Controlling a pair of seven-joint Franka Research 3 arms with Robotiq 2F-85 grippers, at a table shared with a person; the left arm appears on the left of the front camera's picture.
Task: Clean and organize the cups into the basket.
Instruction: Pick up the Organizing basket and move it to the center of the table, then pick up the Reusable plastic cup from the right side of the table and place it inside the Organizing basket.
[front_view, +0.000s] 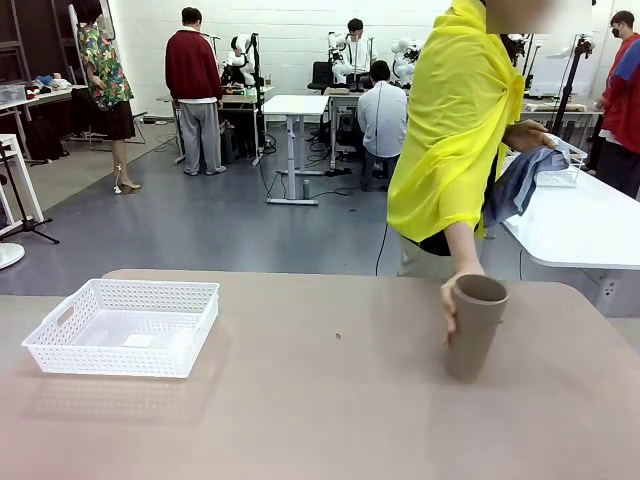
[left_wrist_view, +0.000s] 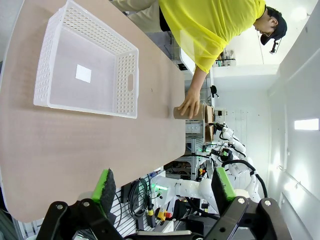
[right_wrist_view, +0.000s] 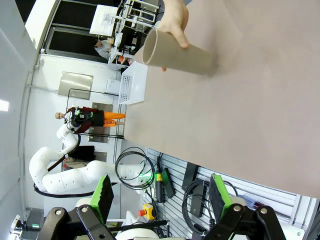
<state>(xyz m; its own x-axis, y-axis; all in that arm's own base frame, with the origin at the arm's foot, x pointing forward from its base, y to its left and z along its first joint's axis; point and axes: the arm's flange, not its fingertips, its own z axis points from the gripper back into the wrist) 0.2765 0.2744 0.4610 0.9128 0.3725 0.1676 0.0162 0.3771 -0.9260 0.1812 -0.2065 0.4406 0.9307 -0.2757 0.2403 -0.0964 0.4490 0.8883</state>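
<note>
A tan-brown cup stands upright on the right half of the table, a person's hand wrapped around its far side. The same cup shows sideways in the right wrist view, and small in the left wrist view as the cup under the hand. The white lattice basket sits empty at the table's left, also seen as the basket. My left gripper is open, well back from the basket. My right gripper is open, apart from the cup. Nothing lies between either pair of fingers.
The person in a yellow top leans in from the far right and holds a blue-grey cloth in the other hand. A white table stands behind at right. The tan table is bare between basket and cup.
</note>
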